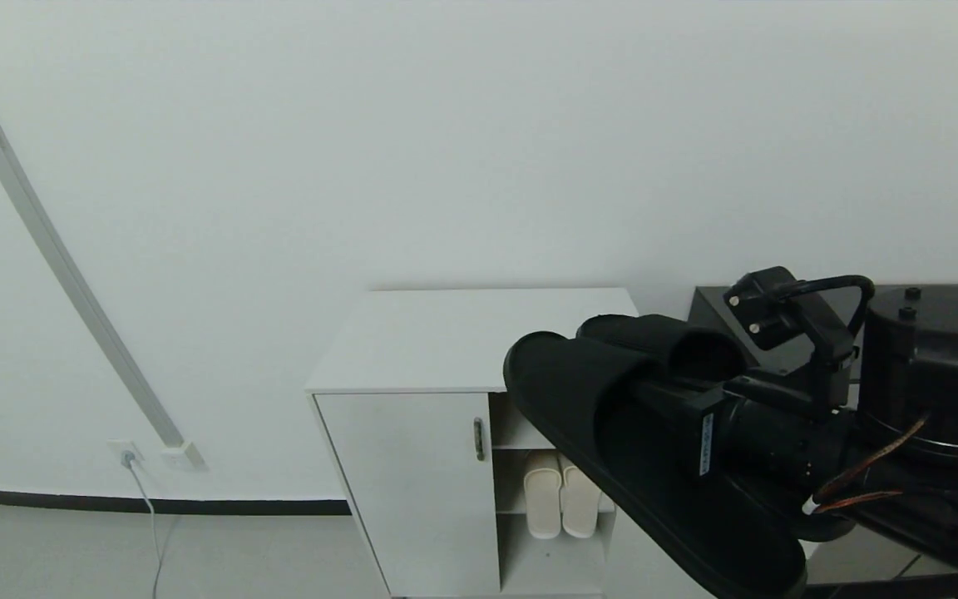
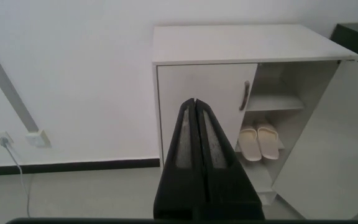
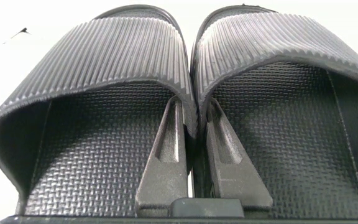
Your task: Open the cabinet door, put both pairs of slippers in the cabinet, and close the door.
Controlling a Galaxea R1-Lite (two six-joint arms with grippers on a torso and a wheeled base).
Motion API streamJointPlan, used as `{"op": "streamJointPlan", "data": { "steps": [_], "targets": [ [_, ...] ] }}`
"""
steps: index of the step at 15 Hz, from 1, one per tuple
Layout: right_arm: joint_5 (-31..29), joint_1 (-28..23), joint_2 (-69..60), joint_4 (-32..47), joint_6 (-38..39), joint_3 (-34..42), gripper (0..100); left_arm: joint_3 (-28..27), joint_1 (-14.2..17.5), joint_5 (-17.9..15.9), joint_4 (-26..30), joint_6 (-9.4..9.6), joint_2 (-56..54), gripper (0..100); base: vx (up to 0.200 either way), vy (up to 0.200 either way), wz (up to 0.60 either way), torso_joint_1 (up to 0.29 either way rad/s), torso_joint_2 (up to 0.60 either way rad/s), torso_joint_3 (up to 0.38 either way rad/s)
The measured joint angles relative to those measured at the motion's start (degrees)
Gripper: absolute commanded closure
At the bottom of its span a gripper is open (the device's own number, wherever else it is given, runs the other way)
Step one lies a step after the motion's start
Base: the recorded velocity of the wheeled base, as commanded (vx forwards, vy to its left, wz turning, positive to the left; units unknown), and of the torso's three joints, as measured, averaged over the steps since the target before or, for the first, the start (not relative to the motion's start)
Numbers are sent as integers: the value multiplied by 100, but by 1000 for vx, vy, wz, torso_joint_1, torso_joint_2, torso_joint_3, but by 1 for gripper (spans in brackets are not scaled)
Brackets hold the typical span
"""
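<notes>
A white cabinet (image 1: 462,337) was set on the grey floor (image 1: 71,549), against the wall. Its right half was left open, and two shelves were exposed there. A pair of white slippers (image 1: 562,503) was laid side by side on the lower shelf (image 1: 511,509), beneath the upper shelf (image 1: 516,439). A cable (image 1: 159,541) was trailed down onto the floor, well apart from the cabinet.
</notes>
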Motion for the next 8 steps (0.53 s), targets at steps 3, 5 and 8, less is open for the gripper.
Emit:
{"op": "streamJointPlan", "data": {
  "steps": [3, 5, 8],
  "targets": [
    [-2, 16, 20, -7, 0, 52, 100, 0, -10, 2, -1, 0, 0, 100, 0, 0, 0, 0, 0, 0],
    [-11, -11, 52, -16, -11, 69, 100, 0, 0, 0, -4, 2, 0, 100, 0, 0, 0, 0, 0, 0],
    [-11, 9, 102, -18, -55, 94, 100, 0, -2, 2, 0, 0, 0, 100, 0, 0, 0, 0, 0, 0]
  ]
}}
